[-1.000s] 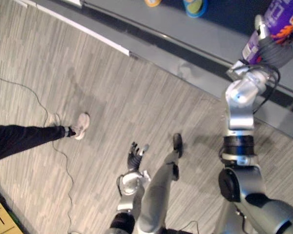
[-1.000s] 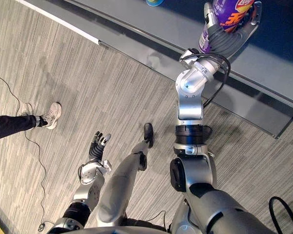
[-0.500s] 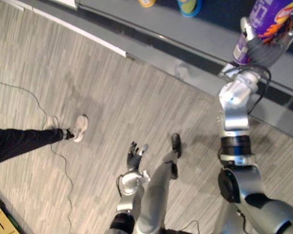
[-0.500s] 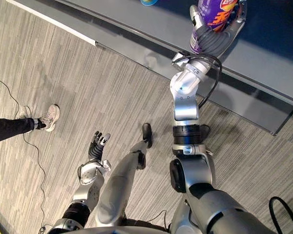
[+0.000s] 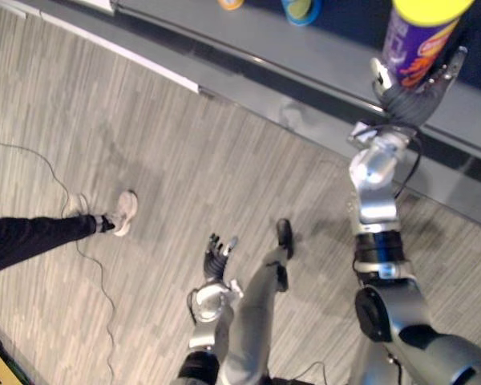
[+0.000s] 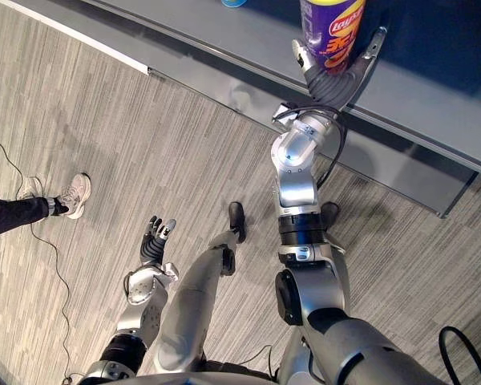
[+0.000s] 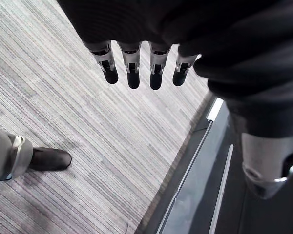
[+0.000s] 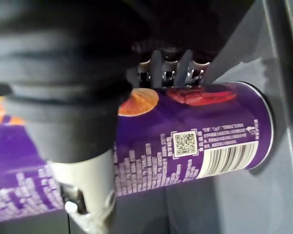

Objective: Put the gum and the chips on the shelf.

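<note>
Chips can (image 5: 421, 38) set on the shelf (image 5: 329, 56), your right hand open beside it.

Left eye view: at the upper right of the frame your right hand's fingers are spread open beside the purple can, which is upright over the grey shelf board. Your left hand (image 5: 216, 258) hangs at lower centre over the floor, and a person's shoe (image 5: 124, 210) is at mid left. Right eye view: the can stands at top centre, your open hand by its lower half. Left wrist view: the left hand's fingers (image 7: 133, 78) are straight and hold nothing. Right wrist view: the can's base is on the shelf surface. The step looks like placing the chips. Next, draw your hand away from the can without tipping it. The gum is the other item to shelve.
</note>
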Robot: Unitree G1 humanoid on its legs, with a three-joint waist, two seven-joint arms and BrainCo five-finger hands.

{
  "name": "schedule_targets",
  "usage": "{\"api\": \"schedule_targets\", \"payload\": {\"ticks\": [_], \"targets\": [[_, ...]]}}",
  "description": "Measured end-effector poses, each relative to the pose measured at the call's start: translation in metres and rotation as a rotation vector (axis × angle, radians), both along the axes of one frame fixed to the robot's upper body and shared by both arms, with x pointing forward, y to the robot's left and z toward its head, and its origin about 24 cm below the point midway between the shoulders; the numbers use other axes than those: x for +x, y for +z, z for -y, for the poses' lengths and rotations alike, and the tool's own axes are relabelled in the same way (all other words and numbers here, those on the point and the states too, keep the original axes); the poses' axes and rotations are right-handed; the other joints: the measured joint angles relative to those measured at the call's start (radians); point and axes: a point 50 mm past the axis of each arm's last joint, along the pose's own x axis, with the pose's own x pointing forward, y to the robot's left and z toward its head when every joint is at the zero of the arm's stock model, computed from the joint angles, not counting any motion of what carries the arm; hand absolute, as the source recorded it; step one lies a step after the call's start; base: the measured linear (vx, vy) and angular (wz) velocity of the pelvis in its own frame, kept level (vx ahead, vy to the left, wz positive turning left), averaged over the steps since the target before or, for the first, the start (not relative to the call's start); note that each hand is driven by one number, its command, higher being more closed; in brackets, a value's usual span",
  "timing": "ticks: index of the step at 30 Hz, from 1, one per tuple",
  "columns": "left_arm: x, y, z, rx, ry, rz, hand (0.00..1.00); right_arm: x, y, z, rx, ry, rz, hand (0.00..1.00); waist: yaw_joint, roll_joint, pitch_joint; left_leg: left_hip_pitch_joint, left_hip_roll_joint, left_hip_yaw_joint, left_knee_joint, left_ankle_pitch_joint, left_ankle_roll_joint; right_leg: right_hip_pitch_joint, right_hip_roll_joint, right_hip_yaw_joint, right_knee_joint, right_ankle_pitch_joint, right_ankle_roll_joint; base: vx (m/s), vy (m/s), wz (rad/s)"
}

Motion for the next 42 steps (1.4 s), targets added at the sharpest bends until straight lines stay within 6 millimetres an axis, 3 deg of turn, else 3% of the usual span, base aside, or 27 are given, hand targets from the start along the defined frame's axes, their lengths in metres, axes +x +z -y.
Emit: {"api": "schedule_targets", "payload": {"ticks": [5,13,36,42], "targets": [[0.0,0.0,0.0,0.0,-0.001,0.0,0.0,0.0,-0.003,0.001,0.001,-0.003,-0.009,0.0,-0.001,-0.014,-0.003,-0.009,0.004,0.001,0.015,-0.01,0.0,-0.002,0.002,0.0,0.0,0.001,-0.002,0.0,0.0,0.0],[0.0,0.0,0.0,-0.002,-0.008,0.003,0.0,0.0,-0.003,0.004,0.008,-0.011,-0.009,0.0,-0.002,-0.015,-0.003,-0.008,0.004,0.0,0.014,-0.01,0.001,-0.001,0.002,-0.001,-0.001,0.004,-0.006,0.0,0.0,0.0],[0.0,0.0,0.003,-0.003,-0.032,0.007,0.0,0.008,0.017,0.045,0.027,-0.091,0.004,0.0,-0.004,-0.015,-0.003,0.019,0.002,-0.003,-0.04,0.015,0.003,0.021,0.001,-0.019,-0.013,0.004,-0.006,0.0,-0.003,0.01],[0.0,0.0,0.004,-0.004,-0.036,0.009,0.0,0.013,0.006,0.043,0.032,-0.082,-0.045,0.0,-0.006,-0.015,-0.003,0.036,0.003,-0.002,-0.038,0.014,0.002,0.039,0.002,-0.019,-0.022,0.004,-0.005,0.0,0.0,0.0]]}}
